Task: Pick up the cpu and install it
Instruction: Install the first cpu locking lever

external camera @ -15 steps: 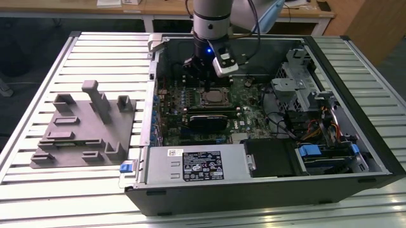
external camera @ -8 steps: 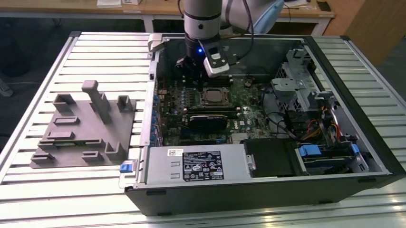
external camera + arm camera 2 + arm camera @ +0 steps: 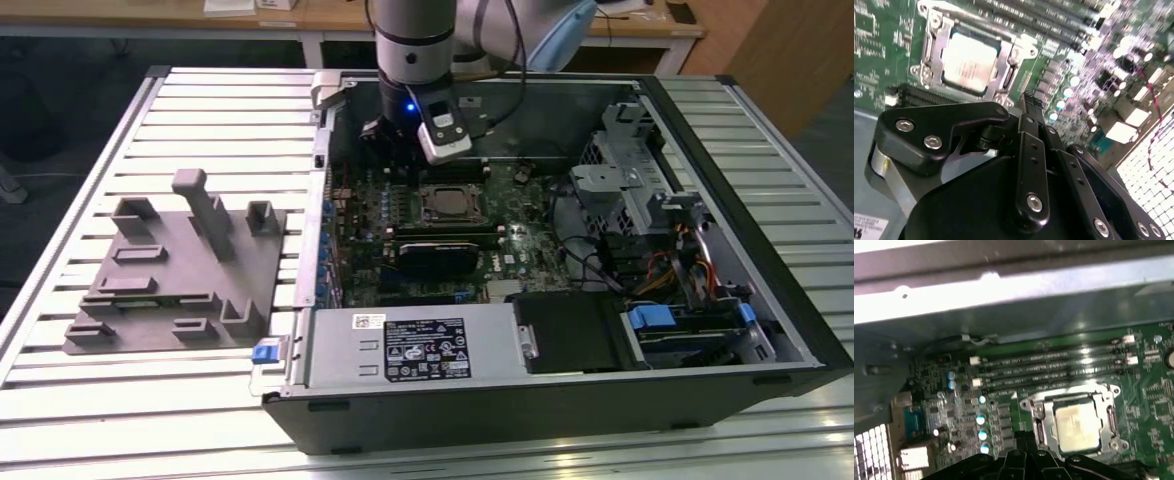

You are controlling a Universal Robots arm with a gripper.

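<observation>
Gripper [image 3: 1030,102]: fingers pressed together w/ nothing between them; tips hang above the motherboard [image 3: 514,240], near the socket but clear of it.
Arm: in the exterior view it comes down into the open PC case [image 3: 561,405] close to the case's far wall, toward the exterior view's left of the socket.
Cpu [image 3: 970,62]: lies flat in the socket [image 3: 934,50], pale silver top facing up, metal frame round all four sides; not touched by the gripper. In the first wrist view it sits at [image 3: 1077,427], just past the fingertips [image 3: 1020,441].
RAM slots [image 3: 1054,367]: four long parallel rows just beside the socket, between it and the case wall.
Capacitors [image 3: 981,419]: row of round silver tops near the socket's other side.
PSU [image 3: 414,345]: grey box w/ label along the case's near edge.
Grey plastic fixture [image 3: 174,270]: on the slatted table [image 3: 80,170], outside the case at the exterior view's left, well apart from the gripper.
</observation>
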